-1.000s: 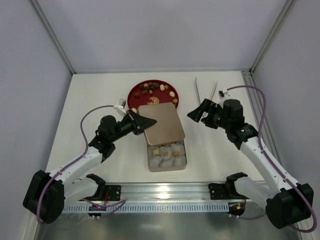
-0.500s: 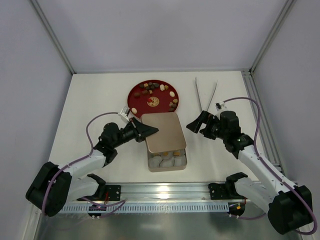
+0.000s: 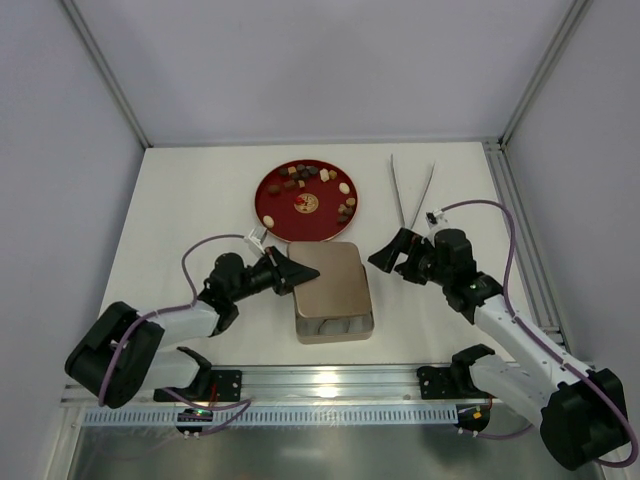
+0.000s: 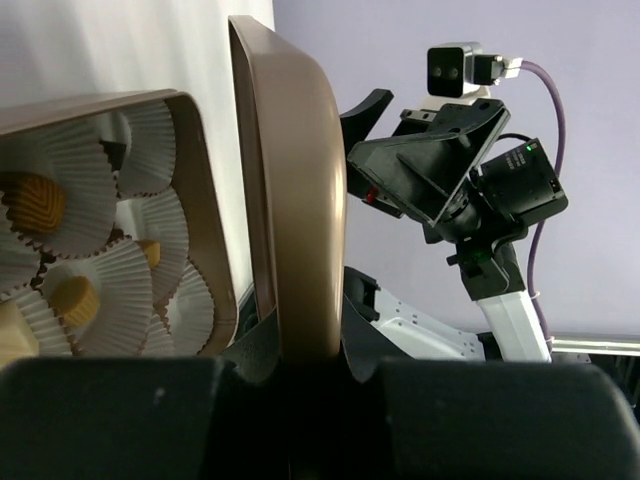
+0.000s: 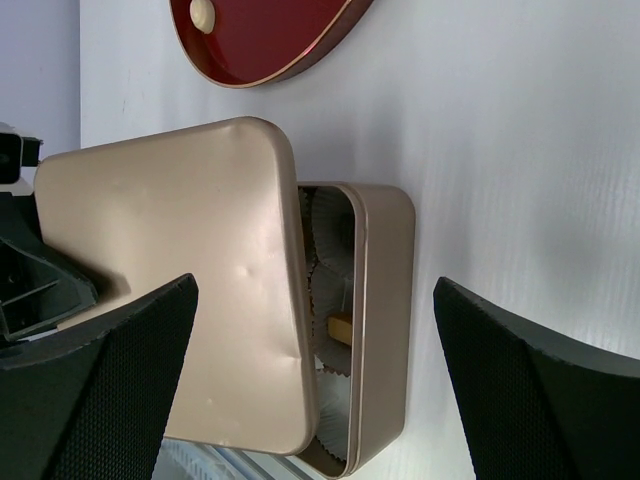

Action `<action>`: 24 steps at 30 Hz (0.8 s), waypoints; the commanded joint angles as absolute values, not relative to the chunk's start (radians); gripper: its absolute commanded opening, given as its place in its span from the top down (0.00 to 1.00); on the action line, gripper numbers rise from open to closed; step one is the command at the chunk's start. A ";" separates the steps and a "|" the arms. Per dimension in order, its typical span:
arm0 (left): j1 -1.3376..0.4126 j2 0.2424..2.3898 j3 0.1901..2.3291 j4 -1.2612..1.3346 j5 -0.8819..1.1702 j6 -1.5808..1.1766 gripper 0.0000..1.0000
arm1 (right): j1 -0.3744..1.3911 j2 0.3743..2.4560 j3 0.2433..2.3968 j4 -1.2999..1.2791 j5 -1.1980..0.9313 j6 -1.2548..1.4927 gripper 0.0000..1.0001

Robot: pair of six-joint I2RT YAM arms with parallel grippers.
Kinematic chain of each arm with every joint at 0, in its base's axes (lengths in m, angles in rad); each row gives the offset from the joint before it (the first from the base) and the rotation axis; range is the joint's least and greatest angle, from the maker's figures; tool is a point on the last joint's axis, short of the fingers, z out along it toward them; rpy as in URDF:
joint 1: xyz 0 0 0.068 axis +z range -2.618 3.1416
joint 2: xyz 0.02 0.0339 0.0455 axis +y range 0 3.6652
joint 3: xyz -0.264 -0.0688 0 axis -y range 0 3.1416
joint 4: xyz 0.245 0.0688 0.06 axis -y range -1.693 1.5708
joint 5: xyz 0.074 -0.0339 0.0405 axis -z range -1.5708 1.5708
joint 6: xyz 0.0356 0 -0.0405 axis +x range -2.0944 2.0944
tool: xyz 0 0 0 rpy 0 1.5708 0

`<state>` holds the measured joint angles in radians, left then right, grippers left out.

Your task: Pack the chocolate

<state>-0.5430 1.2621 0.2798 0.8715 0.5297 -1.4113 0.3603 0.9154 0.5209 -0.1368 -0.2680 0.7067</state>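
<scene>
Pinching lid [image 3: 335,278] edge, left jaws, tin [image 3: 336,329] rim uncovered, right jaws wide

From where I stand, the lid [image 3: 328,276] hangs over most of the tin [image 3: 335,328], pinched at its left edge by the left gripper [image 3: 290,272]. Only 1 thin strip of paper cups [image 3: 333,324] at the near side is reachable from above. The right gripper [image 3: 385,252], jaws spread wide, stands near the lid's right edge and crowds that flank. Just behind the lid sits the red plate [image 3: 268,195]. The tongs [image 3: 410,190] lie far right. Bare table [image 3: 190,200] opens up left of the plate.
</scene>
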 commanded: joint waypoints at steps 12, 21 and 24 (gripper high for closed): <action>-0.549 1.397 0.230 1.123 0.601 -1.447 1.00 | 0.451 0.936 0.489 -0.037 -0.190 0.730 0.00; -0.549 1.433 0.219 1.129 0.621 -1.439 0.99 | 0.474 0.951 0.486 -0.026 -0.167 0.735 0.00; -0.549 1.434 0.218 1.127 0.626 -1.440 0.99 | 0.479 0.950 0.483 -0.028 -0.163 0.733 0.00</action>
